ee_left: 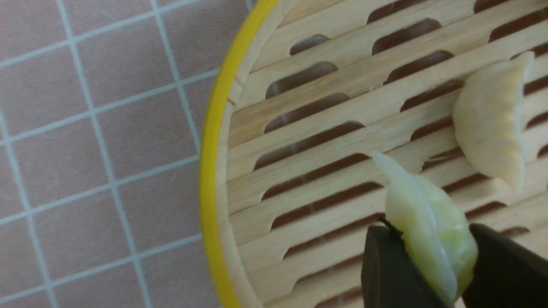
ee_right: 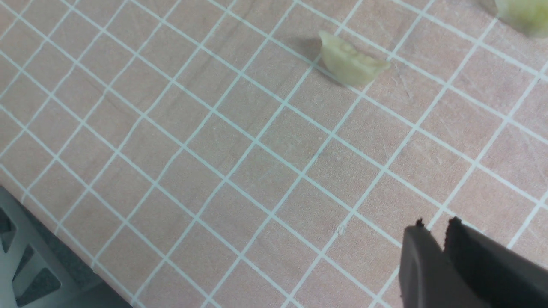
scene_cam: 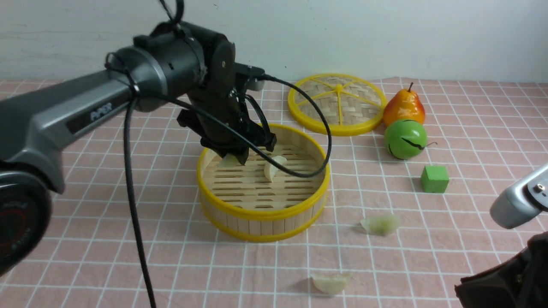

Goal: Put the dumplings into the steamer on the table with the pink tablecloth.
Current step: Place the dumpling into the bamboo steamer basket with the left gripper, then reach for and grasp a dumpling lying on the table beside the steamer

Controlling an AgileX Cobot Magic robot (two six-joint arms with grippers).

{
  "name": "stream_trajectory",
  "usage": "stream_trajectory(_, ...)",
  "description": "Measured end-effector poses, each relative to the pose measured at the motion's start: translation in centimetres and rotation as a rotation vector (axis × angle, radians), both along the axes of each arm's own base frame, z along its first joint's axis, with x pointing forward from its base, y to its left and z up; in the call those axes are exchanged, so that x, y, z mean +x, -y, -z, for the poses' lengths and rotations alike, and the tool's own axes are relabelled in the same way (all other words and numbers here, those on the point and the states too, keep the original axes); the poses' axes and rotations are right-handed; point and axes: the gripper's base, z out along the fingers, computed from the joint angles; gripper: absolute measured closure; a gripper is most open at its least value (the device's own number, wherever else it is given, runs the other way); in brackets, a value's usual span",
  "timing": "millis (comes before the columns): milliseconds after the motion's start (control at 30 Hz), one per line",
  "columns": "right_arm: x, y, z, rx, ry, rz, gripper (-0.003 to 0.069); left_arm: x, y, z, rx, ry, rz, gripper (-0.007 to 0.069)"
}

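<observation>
The steamer (scene_cam: pixel 262 214) stands mid-table on the pink tablecloth (scene_cam: pixel 85 239); its slatted floor shows in the left wrist view (ee_left: pixel 325 141). My left gripper (scene_cam: pixel 233 158) is inside it, shut on a pale green dumpling (ee_left: pixel 428 231), held just above the slats. A second dumpling (scene_cam: pixel 272 167) lies on the floor beside it (ee_left: pixel 492 124). Two more dumplings lie on the cloth, one right of the steamer (scene_cam: pixel 381 224) and one nearer the front (scene_cam: pixel 330 283), the latter also in the right wrist view (ee_right: pixel 352 60). My right gripper (ee_right: pixel 434 229) is slightly open and empty, low at the front right.
The flat woven yellow-rimmed lid (scene_cam: pixel 337 103) lies at the back. A pear (scene_cam: pixel 404 107), a green ball (scene_cam: pixel 405 139) and a green cube (scene_cam: pixel 434 179) sit to the right of the steamer. The table's front edge shows in the right wrist view (ee_right: pixel 25 205).
</observation>
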Motion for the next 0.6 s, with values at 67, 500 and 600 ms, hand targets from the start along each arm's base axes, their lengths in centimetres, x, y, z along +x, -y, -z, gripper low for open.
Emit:
stream_trajectory(67, -0.1, 0.0, 0.0, -0.002, -0.011, -0.006, 0.0575, 0.4, 0.2, 1.1, -0.003, -0.009, -0.014, 0.0418)
stream_trajectory(500, 1.4, -0.8, -2.0, -0.063, -0.051, -0.138, 0.0575, 1.5, 0.1, 2.6, 0.005, -0.039, -0.058, 0.0247)
stream_trajectory(600, 3.1, -1.5, -3.2, -0.084, -0.036, -0.191, 0.0567, 0.9, -0.2, -1.9, -0.013, -0.004, -0.065, 0.0226)
